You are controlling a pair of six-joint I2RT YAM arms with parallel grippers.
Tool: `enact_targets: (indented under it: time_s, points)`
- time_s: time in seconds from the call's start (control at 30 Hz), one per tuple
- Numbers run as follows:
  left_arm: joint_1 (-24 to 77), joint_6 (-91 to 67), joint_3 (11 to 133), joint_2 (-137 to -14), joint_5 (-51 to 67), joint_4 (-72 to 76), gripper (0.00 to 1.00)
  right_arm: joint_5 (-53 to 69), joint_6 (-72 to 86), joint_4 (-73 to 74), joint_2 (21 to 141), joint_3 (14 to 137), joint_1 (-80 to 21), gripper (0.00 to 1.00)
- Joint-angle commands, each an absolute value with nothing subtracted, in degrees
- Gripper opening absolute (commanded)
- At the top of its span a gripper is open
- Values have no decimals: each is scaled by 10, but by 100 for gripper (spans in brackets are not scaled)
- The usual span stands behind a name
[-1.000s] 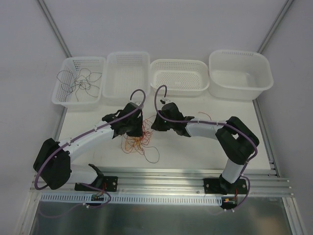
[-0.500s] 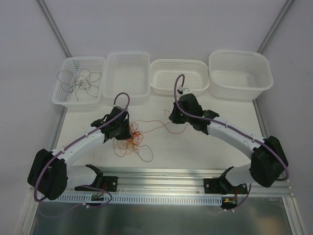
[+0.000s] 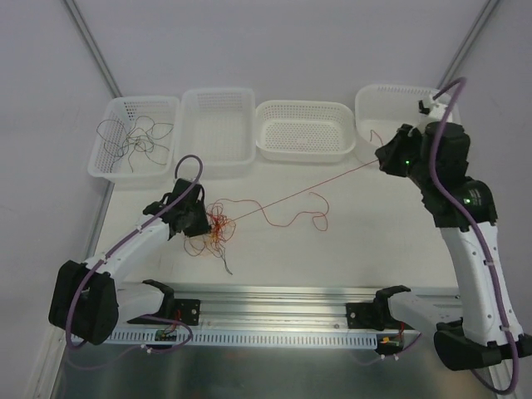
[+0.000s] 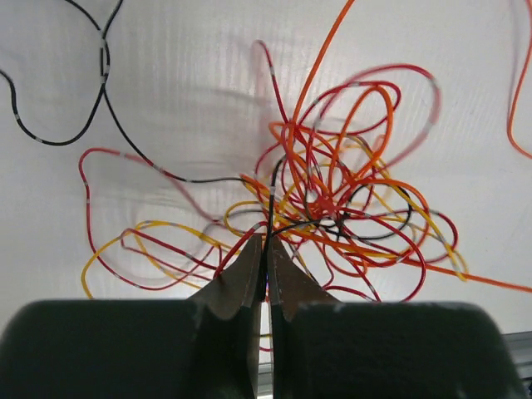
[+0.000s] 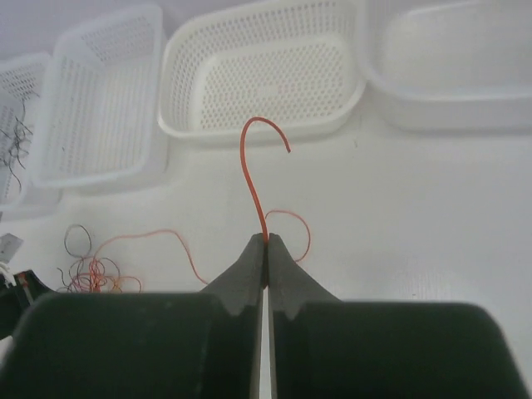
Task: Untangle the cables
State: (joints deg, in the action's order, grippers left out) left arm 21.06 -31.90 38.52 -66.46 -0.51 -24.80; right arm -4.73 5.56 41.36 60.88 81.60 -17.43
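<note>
A tangle of red, orange-yellow and dark grey cables (image 3: 218,229) lies on the white table left of centre and fills the left wrist view (image 4: 332,199). My left gripper (image 3: 201,226) sits at the tangle's left edge. Its jaws (image 4: 267,245) are shut on a dark grey cable (image 4: 272,195) that leads up into the knot. My right gripper (image 3: 384,158) is raised at the far right, near the big tub. There it (image 5: 266,241) is shut on an orange-red cable (image 5: 253,179), which runs as a taut straight line (image 3: 307,189) back to the tangle. A loose red loop (image 3: 291,218) lies below that line.
Four white baskets stand in a row at the back. The leftmost basket (image 3: 141,100) holds several dark grey cables (image 3: 133,140), beside two perforated baskets (image 3: 218,93) (image 3: 304,106) and a solid tub (image 3: 407,90). An aluminium rail (image 3: 274,299) borders the near edge.
My right arm has risen and swung far right, drawing the orange-red cable out of the tangle until it is taut. My left gripper has shifted left with the tangle.
</note>
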Motion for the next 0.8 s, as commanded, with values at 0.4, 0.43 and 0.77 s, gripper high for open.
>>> enact_targets:
  time_s: [0.4, 0.43, 0.77]
  points:
    - [99, -235, 471, -623, -129, -375, 0, -31, 29, 525, 607, 1102, 27, 1]
    - [86, -230, 477, -619, -134, -376, 0, -33, 30, 528, 609, 1108, 32, 1]
    - [-29, -200, 517, -568, -47, -378, 0, 44, 52, 559, 615, 1013, 93, 1]
